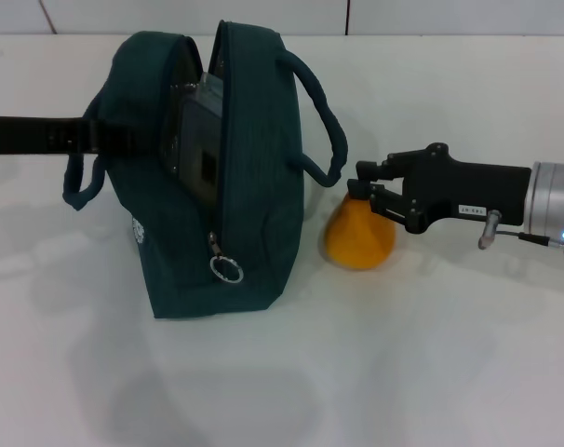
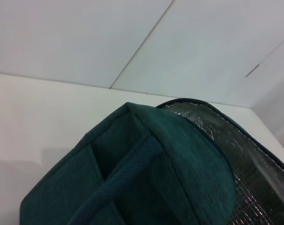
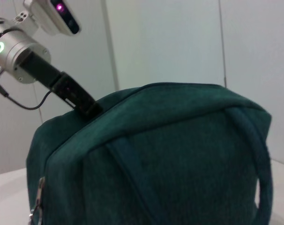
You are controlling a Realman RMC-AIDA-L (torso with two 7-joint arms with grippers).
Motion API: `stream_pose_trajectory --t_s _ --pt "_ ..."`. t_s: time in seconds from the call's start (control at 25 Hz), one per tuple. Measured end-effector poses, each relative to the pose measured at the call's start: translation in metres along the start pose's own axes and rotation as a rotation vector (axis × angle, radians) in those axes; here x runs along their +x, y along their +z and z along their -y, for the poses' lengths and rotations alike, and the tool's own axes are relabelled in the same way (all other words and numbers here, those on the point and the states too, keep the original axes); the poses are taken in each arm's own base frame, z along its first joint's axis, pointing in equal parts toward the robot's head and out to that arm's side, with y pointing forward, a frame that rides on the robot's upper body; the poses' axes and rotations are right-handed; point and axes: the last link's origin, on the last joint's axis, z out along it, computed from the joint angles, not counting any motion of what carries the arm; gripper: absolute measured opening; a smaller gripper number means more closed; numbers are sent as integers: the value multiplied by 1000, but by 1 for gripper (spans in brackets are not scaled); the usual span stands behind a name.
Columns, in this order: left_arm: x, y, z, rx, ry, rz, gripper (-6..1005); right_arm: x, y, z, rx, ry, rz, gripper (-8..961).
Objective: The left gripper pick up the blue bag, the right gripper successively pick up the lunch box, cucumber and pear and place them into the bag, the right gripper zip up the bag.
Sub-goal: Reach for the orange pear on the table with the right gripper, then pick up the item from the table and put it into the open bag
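We see the bag (image 1: 217,177) standing upright on the white table (image 1: 403,372), its top unzipped and gaping. A dark lunch box (image 1: 200,140) sits inside the opening, and silver lining (image 2: 245,159) shows in the left wrist view. The zip pull ring (image 1: 226,269) hangs on the near face of the bag.

Our left gripper (image 1: 110,135) reaches in from nine o'clock and meets the bag's far side panel near the handle (image 1: 82,177); we cannot tell whether it is clenched or released, since the fabric hides its fingers.

Our right gripper (image 1: 370,191) comes in from three o'clock, its fingers closing around the top of the pear (image 1: 359,237). The pear rests on the table just beside the bag, at the bag's three o'clock, below the other handle (image 1: 324,112).

We see no cucumber.
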Motion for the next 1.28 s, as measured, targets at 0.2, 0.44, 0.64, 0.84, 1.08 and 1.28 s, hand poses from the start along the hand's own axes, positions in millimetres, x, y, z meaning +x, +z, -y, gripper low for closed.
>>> stream_pose_trajectory --t_s 0.2,0.44,0.64,0.84,1.08,1.28 --pt "0 0 0 1 0 -1 36 1 1 -1 -8 -11 -7 274" --pt "0 0 0 1 0 -1 36 0 1 -1 -4 -10 -2 65" --pt "0 0 0 1 0 -2 36 -3 -3 1 1 -6 20 36" --pt "-1 -1 1 2 -6 -5 36 -14 -12 4 3 -15 70 36" --pt "1 -5 -1 -22 -11 -32 36 -42 -38 1 -43 -23 193 37" --pt "0 -4 -2 -27 -12 -28 36 -61 -51 -3 -77 -40 295 37"
